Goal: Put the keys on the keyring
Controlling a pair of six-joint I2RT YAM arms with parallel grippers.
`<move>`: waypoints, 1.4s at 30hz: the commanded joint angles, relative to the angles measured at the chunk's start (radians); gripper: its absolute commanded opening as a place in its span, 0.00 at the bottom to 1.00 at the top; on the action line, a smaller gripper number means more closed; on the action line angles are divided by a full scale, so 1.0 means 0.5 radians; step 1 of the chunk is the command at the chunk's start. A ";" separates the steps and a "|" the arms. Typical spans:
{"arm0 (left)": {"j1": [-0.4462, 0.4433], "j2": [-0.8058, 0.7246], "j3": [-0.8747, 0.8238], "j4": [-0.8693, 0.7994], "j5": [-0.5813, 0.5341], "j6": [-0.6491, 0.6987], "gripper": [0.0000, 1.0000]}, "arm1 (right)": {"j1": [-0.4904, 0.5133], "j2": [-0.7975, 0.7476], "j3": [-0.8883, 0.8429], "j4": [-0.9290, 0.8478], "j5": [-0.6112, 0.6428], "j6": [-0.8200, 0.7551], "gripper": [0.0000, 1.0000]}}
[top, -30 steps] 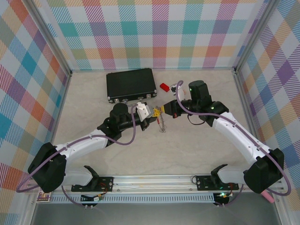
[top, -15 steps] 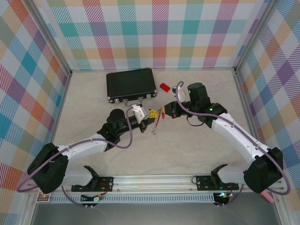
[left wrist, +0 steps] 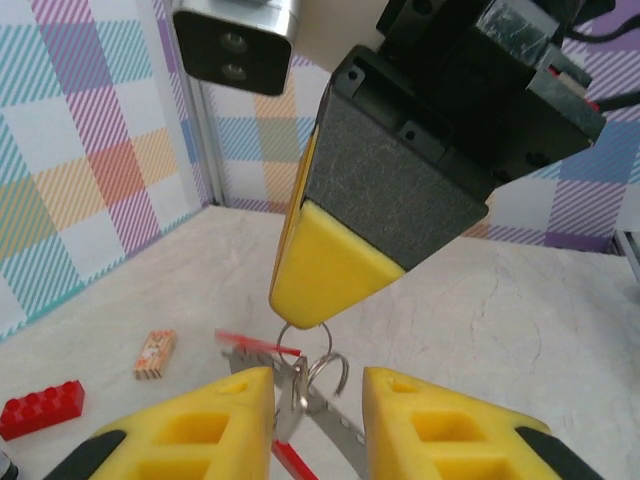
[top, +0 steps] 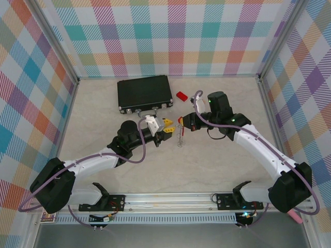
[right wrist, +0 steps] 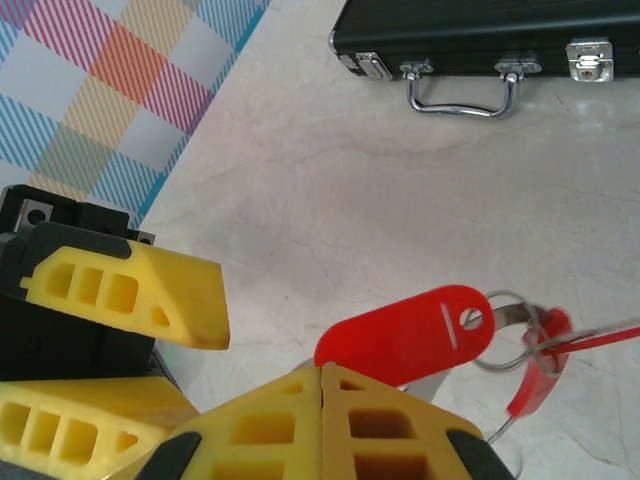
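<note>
Left pincer (left wrist: pixel 318 380): jaws stand apart, yellow fingers clear on both sides, gripping nothing. One silver key (left wrist: pixel 328 418) hangs in the gap between its fingertips. The blade slants down to the right, close against one finger, and contact cannot be confirmed.

To the right of that gap, at about the same height, the right pincer (left wrist: pixel 322 290) points left and slants down with its jaws closed flat together, pinching the red oval tag (right wrist: pixel 410 335). The keyring (right wrist: pixel 505 332) passes through the tag's hole and hangs just beyond the right fingertips. Further red pieces dangle from it, too blurred to identify.

The two pincers face tip to tip, near but apart, with little margin between them. Beneath and around the hanging bundle the table (right wrist: pixel 400 200) is bare, with open room on every side.

Farther out, beyond and to the right of the left pincer, lie a small tan block (left wrist: pixel 155 353) and a red brick (left wrist: pixel 40 408), both well apart from the bundle. Beyond the right pincer the black case (right wrist: pixel 480 25) lies shut, with its handle (right wrist: pixel 462 95) toward the pincers. Plaid walls (left wrist: pixel 90 180) bound the table's far edge.
</note>
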 commanded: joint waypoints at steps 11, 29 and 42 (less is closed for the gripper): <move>0.004 0.003 0.206 -0.394 0.101 0.146 0.20 | 0.014 0.032 0.127 -0.139 0.064 -0.188 0.00; 0.000 0.183 0.334 -0.605 0.027 0.166 0.13 | 0.025 0.016 0.109 -0.104 0.006 -0.159 0.00; 0.001 0.281 0.381 -0.449 -0.062 0.172 0.22 | 0.034 0.003 0.079 -0.091 -0.037 -0.157 0.00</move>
